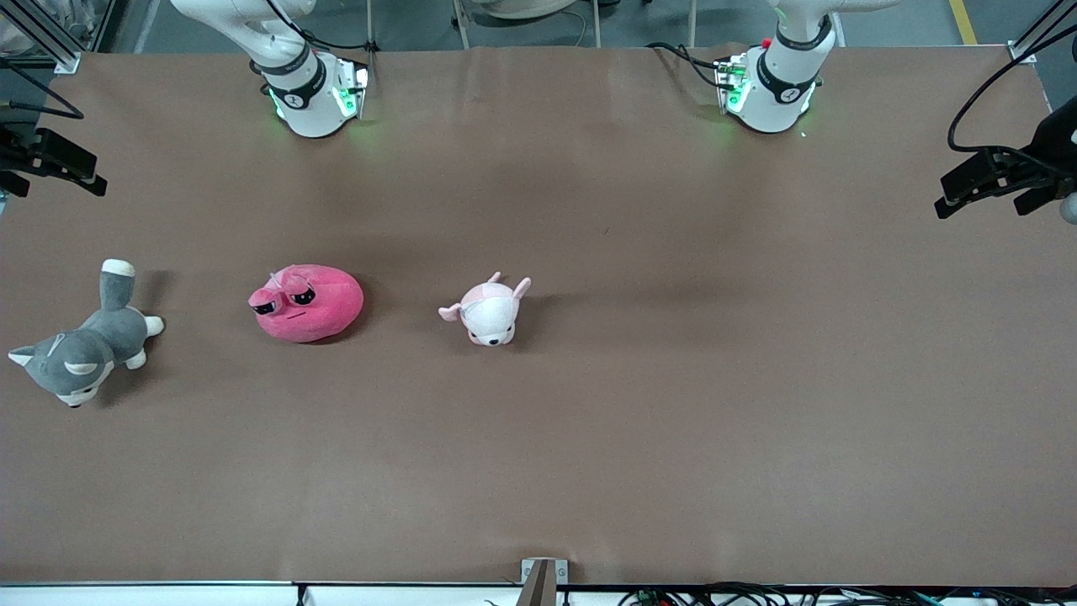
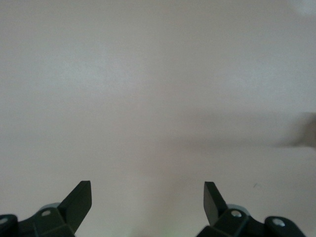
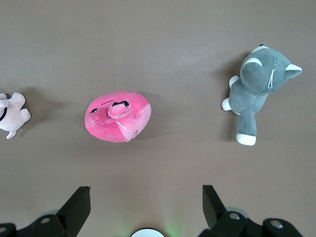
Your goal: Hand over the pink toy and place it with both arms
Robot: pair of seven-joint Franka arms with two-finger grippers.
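The hot-pink blob toy [image 1: 307,302] with sleepy dark eyes lies on the brown table toward the right arm's end; it also shows in the right wrist view [image 3: 118,116]. My right gripper [image 3: 146,191] is open and empty, high above the table near its own base, with the pink toy lying farther out under it. My left gripper [image 2: 147,186] is open and empty over bare table. Both grippers show in the front view; the arm bases [image 1: 307,88] [image 1: 778,80] do too.
A pale pink-and-white eared plush [image 1: 490,310] [image 3: 11,114] lies beside the pink toy, toward the table's middle. A grey-and-white dog plush [image 1: 84,345] [image 3: 256,89] lies at the right arm's end. My black grippers [image 1: 1001,177] [image 1: 50,160] overhang both ends.
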